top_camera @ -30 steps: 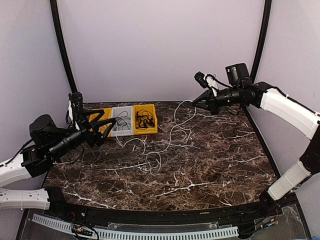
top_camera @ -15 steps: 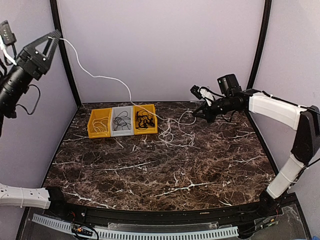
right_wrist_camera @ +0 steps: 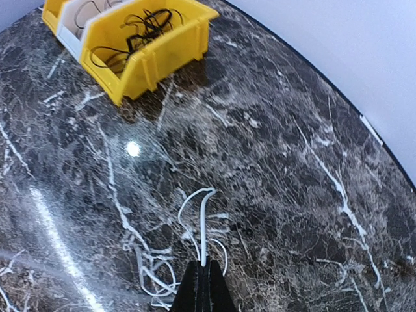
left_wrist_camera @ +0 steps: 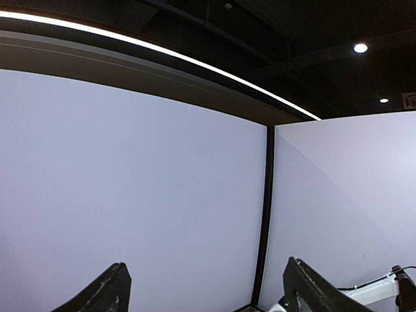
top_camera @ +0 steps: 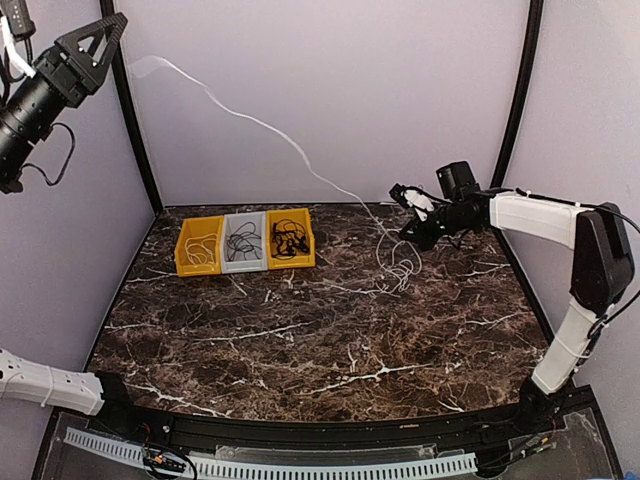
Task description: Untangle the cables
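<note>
While my R gripper [right_wrist_camera: 203, 270] is pinched shut on one end of the white cable [right_wrist_camera: 203, 227], low over the marble table [top_camera: 300, 350] at the far right, my L gripper [top_camera: 108, 45] hangs high by the far-left wall w/ jaws wide apart and nothing between them; the L wrist cam shows walls, ceiling lights and a bit of the other arm. The cable's long run arcs through the air from near the L gripper down to the R one, and as far as I can tell it isn't touching the L fingers. The rest lies in a loose heap [top_camera: 395, 268] just beside the R gripper. More cords sit in the three bins [top_camera: 245, 262] at the back, black ones in the right-hand yellow bin. Step in hand, I reckon, is getting this one strand laid out straight. To do it well I'd hold the R pinch firm as an anchor and let the airborne length settle before reaching in. Then I'd bring L down to the heap and pick a single loop, not the bunch, so no new knot tightens.
</note>
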`<state>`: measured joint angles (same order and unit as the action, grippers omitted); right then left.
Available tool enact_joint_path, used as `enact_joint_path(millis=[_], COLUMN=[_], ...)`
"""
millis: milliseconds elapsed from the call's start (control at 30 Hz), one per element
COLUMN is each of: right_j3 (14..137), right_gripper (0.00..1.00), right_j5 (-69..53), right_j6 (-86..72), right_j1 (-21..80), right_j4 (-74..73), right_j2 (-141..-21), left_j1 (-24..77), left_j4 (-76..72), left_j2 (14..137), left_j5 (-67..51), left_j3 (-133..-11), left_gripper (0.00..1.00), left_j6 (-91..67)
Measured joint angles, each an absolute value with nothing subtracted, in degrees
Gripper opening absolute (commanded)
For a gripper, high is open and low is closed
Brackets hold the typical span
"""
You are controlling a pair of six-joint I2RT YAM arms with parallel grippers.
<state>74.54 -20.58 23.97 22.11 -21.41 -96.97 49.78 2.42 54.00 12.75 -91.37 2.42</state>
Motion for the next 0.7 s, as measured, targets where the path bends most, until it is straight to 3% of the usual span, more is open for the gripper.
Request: enact_joint_path(millis=[167, 300, 500, 700], right_j3=[74.0, 73.1, 73.0, 73.0], right_gripper=[0.0, 0.0, 0.0, 0.0], right_j5=[-18.2, -16.4, -21.9, -33.0], right_j6=[24.1, 24.6, 25.9, 29.1], right_j1=[18.1, 16.6, 16.6, 18.4], right_j4=[-20.8, -21.1, -22.7, -26.5], right_j2=[-103.6, -105.9, -104.3, -94.7], left_j1=[49.8, 49.8, 49.8, 49.8], left_j4=[5.5, 5.6, 2.6, -1.3], left_j2=[58.7, 56.2, 51.6, 53.5], left_j5=[12.7, 12.9, 14.7, 13.8], left_j3=[-104.3, -103.9, -92.1, -70.0], left_gripper=[0.84, 0.84, 0.84, 0.79], left_j6=[2.6, 2.9, 3.0, 2.3])
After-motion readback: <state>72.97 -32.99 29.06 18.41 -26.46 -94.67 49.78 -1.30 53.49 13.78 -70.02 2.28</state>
